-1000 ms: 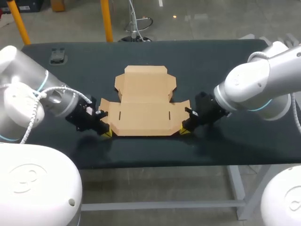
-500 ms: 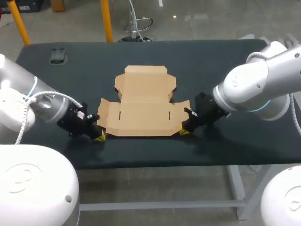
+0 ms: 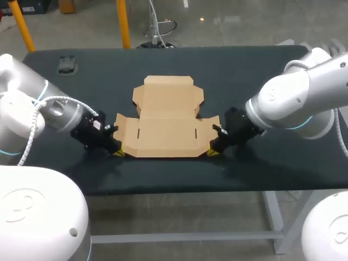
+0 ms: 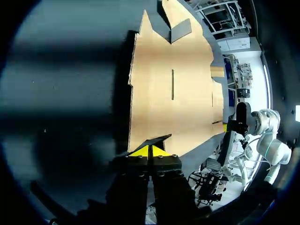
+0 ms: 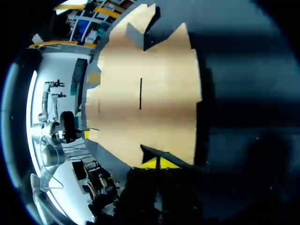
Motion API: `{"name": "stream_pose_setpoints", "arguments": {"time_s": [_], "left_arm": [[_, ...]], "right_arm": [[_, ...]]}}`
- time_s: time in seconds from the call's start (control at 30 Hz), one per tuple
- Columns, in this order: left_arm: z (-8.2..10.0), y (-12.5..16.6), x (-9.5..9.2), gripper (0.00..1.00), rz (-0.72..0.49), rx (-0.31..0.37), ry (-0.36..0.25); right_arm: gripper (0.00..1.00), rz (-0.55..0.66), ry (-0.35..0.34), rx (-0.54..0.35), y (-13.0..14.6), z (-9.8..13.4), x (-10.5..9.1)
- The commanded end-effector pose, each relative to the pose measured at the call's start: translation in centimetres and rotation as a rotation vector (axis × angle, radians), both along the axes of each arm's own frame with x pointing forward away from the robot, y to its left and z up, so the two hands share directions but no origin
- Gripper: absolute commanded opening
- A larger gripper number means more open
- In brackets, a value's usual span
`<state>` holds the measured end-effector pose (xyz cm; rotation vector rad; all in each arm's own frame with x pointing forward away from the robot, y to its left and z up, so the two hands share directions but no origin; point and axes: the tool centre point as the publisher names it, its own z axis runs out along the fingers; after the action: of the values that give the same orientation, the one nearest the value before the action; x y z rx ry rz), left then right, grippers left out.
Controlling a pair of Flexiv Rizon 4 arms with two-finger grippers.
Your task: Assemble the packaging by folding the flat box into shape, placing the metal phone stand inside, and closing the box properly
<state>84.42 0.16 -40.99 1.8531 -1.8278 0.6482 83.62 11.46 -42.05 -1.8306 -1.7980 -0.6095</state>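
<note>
Flat box [image 3: 166,122] lies unfolded mid tabletop [image 3: 255,70], flaps spread. Left end effector [image 3: 117,152] sits at box's near-left corner, right end effector [image 3: 212,153] at near-right. Both clenched, yellow tips pressed together, grasping nothing; likely placed to wedge under edge and raise front panel evenly. Cannot tell if tips are under cardboard or only touching it. Small dark object [image 3: 67,64] far left, probably phone stand; shape unclear.
</note>
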Motion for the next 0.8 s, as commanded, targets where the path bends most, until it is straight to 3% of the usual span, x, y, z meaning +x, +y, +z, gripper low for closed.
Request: {"name": "stream_pose_setpoints", "arguments": {"time_s": [0.03, 0.33, 0.8], "left_arm": [[0.2, -0.5, 0.1, 0.0, -0.02, 0.007, 0.004], [2.2, -1.7, -0.4, 0.0, -0.062, 0.069, -0.042], [2.5, -3.2, 0.1, 0.0, -0.107, 0.095, -0.047]], "right_arm": [[0.0, 0.003, 0.003, 0.001, 0.0, 0.0, 0.1], [0.0, 0.017, -0.002, -0.007, 0.5, 0.2, 0.2], [0.0, 0.033, -0.013, -0.022, 1.2, 0.8, 0.5]]}}
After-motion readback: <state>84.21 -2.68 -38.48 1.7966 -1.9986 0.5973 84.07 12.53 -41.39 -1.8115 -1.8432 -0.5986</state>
